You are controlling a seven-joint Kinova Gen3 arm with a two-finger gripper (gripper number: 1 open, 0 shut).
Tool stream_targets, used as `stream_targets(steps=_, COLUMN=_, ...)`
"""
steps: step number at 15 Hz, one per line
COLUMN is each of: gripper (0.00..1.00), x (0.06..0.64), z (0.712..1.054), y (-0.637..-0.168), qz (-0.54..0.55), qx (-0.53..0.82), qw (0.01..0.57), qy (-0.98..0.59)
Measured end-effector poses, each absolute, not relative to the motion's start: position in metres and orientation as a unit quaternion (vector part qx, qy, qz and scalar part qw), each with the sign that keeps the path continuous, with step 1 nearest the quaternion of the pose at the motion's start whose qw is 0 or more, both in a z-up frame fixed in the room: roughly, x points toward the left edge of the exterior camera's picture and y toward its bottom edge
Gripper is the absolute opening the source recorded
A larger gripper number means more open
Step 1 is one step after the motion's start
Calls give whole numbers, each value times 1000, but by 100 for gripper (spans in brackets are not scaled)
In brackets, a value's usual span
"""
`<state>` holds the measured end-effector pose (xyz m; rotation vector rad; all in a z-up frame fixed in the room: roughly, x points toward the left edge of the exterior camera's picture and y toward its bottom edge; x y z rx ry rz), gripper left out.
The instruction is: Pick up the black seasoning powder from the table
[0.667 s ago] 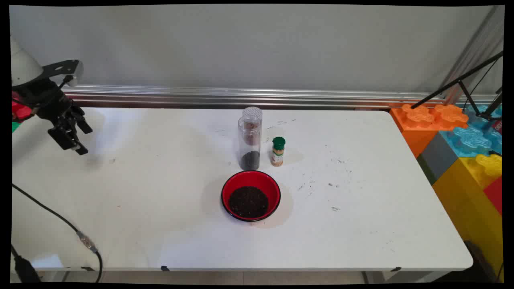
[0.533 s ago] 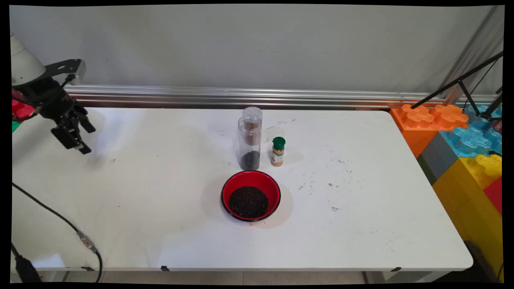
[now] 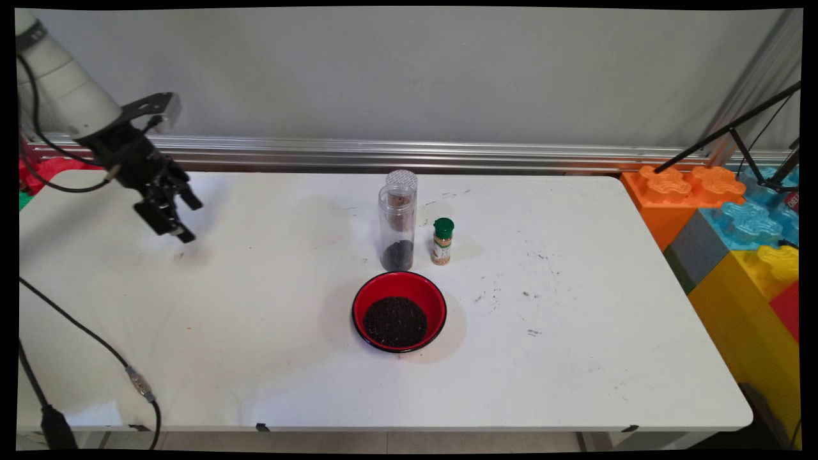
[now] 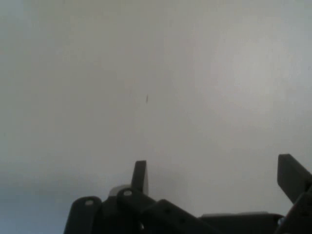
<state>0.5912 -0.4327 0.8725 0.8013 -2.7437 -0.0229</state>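
Tall clear plastic cylinder point(image 3: 397, 227) upright near the middle of the white table point(image 3: 575, 358), long axis vertical, a dark layer of grains at its bottom. Just behind it, partly hidden, a second clear container with a perforated lid point(image 3: 402, 179), brownish inside. Just beside the cylinder on the picture's right, apart from it by a narrow gap, a small spice jar with a green cap point(image 3: 442, 241), also upright. In front of both, toward the camera, a red bowl with a dark rim point(image 3: 399, 311), holding a heap of dark grains; near the cylinder's foot, whether touching cannot be told. Well apart from this cluster, off to the picture's left, the black two-finger gripper point(image 3: 182, 217), raised above bare tabletop and tilted down toward the surface, its shadow beneath it. Fingers spread wide in the hand view, nothing between them, gripper point(image 4: 214, 178) facing only plain white table. From there the cylinder lies far to the picture's right and a little nearer the camera. Farther out: black cable point(image 3: 83, 338) trailing over the table's left front, metal rail point(image 3: 447, 153) along the wall, big coloured toy blocks point(image 3: 716, 211) past the right end.
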Motion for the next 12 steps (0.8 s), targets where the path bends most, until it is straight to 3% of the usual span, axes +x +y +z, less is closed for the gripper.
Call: stream_targets(steps=12, gripper=100, x=529, z=855, y=-484, qz=14, qx=191, qw=230, qy=-954)
